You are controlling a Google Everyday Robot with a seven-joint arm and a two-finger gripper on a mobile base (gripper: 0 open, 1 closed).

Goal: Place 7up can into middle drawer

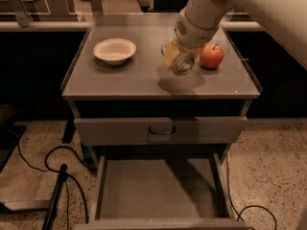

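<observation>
Fingers (169, 57) of my gripper (177, 61) are clamped on the 7up can (184, 65), holding it off the counter (120, 80) at upper centre, just left of the apple (211, 56), clear, I judge, to carry down into the open middle drawer (153, 188) below.

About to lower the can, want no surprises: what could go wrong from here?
1. The gripper holds the 7up can above the tabletop, close beside the apple; a sideways swing might knock the apple away.
2. The middle drawer lies open low down, beneath a closed drawer front; a descent too near the cabinet might clip the tabletop edge or that front.
</observation>
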